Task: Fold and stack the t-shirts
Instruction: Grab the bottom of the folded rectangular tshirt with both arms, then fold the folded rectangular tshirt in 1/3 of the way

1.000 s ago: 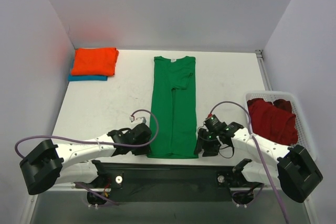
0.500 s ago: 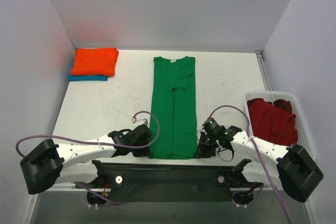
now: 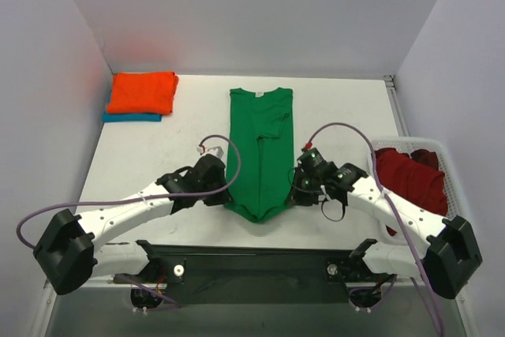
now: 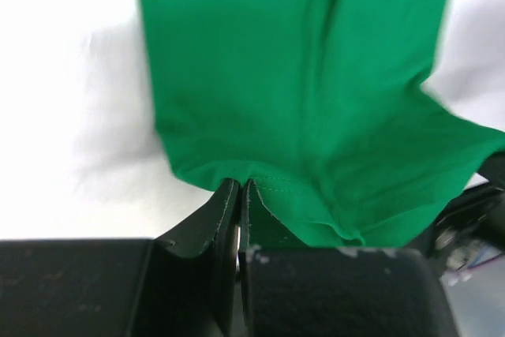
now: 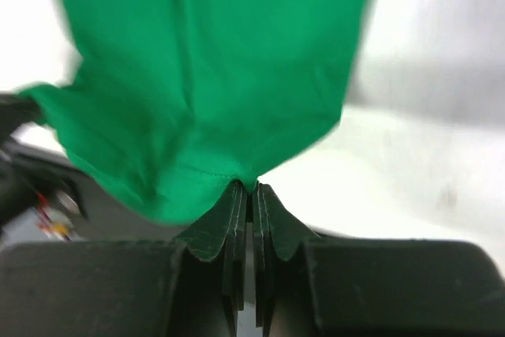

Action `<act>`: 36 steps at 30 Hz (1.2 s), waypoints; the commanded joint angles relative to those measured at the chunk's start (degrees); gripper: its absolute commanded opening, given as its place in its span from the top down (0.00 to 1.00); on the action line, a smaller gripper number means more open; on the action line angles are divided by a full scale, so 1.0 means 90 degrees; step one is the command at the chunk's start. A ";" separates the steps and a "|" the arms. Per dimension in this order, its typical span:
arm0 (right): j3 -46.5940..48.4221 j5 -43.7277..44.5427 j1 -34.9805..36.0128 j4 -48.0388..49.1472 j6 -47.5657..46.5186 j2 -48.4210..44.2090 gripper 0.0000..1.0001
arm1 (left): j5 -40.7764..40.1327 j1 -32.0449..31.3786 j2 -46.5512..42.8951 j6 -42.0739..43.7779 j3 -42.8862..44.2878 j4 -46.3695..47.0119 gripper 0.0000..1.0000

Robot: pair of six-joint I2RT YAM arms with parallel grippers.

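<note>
A bright green t-shirt [image 3: 260,147] lies as a long narrow strip down the middle of the white table, collar at the far end. My left gripper [image 3: 225,195] is shut on its near left hem corner [image 4: 237,183], and my right gripper [image 3: 296,195] is shut on its near right hem corner [image 5: 248,183]. Both corners are lifted, and the hem sags to a point between them. An orange t-shirt [image 3: 142,92] lies folded on a teal-blue t-shirt [image 3: 130,117] at the far left. Dark red t-shirts [image 3: 410,179] sit in the white basket [image 3: 448,165].
The basket stands at the table's right edge, close beside my right arm. Grey walls close in the table on the left, back and right. The dark base rail [image 3: 260,258] runs along the near edge.
Both grippers have risen and moved away from the near edge, carrying the green t-shirt's hem corners. The hem, flat before, now hangs in a point between them.
</note>
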 commanded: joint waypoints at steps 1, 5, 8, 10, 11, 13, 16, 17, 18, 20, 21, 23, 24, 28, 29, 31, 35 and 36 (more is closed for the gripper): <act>0.0934 0.0605 -0.0486 -0.0095 -0.0651 0.0802 1.00 | 0.0012 0.0289 0.0530 0.0398 0.0782 0.0955 1.00; 0.1881 0.0663 -0.0955 0.0277 -0.0885 0.1741 1.00 | -0.0213 0.0747 0.1544 0.0291 0.1388 0.1464 1.00; 0.2710 0.0654 -0.1257 0.0394 -0.0973 0.2474 1.00 | -0.0301 0.1089 0.2122 0.0174 0.1789 0.1660 1.00; 0.2956 0.0663 -0.1395 0.0424 -0.0983 0.2953 1.00 | -0.0331 0.1236 0.2444 0.0174 0.1994 0.1893 1.00; 0.3035 0.0673 -0.1453 0.0482 -0.0983 0.3099 1.00 | -0.0340 0.1305 0.2552 0.0174 0.2092 0.1895 1.00; 0.3249 0.0693 -0.1638 0.0560 -0.1003 0.3412 1.00 | -0.0447 0.1432 0.2757 0.0212 0.2355 0.1982 1.00; 0.3542 0.0586 -0.1892 0.0648 -0.1003 0.3813 1.00 | -0.0448 0.1637 0.3245 0.0242 0.2668 0.2041 1.00; 0.3620 0.0537 -0.1971 0.0668 -0.1013 0.3901 1.00 | -0.0400 0.1705 0.3324 0.0261 0.2736 0.2090 1.00; 0.3670 0.0440 -0.2030 0.0687 -0.1013 0.3969 1.00 | -0.0360 0.1754 0.3392 0.0271 0.2805 0.2109 1.00; 0.3719 0.0410 -0.2166 0.0813 -0.1013 0.4038 1.00 | -0.0262 0.1862 0.3539 0.0329 0.2883 0.2236 1.00; 0.3729 0.0410 -0.2196 0.0853 -0.1022 0.4048 1.00 | -0.0282 0.1872 0.3598 0.0349 0.3009 0.2208 1.00; 0.3865 0.0322 -0.2313 0.0853 -0.1032 0.4174 1.00 | -0.0321 0.1940 0.3764 0.0378 0.3157 0.2071 1.00; 0.3914 0.0273 -0.2371 0.0853 -0.1032 0.4243 1.00 | -0.0321 0.1979 0.3813 0.0398 0.3234 0.2042 1.00; 0.4099 0.0068 -0.2508 0.0863 -0.1149 0.4428 1.00 | -0.0214 0.2126 0.3959 0.0427 0.3333 0.2061 1.00; 0.4158 0.0019 -0.2518 0.0853 -0.1169 0.4458 1.00 | -0.0204 0.2174 0.3969 0.0437 0.3352 0.2032 1.00; 0.4256 -0.0010 -0.2567 0.0853 -0.1208 0.4556 1.00 | -0.0184 0.2214 0.3998 0.0466 0.3362 0.2041 1.00; 0.4402 -0.0156 -0.2675 0.0844 -0.1227 0.4761 1.00 | -0.0018 0.2321 0.4135 0.0496 0.3479 0.2100 1.00; 0.4451 -0.0176 -0.2684 0.0853 -0.1247 0.4858 1.00 | 0.0011 0.2350 0.4184 0.0515 0.3518 0.2119 1.00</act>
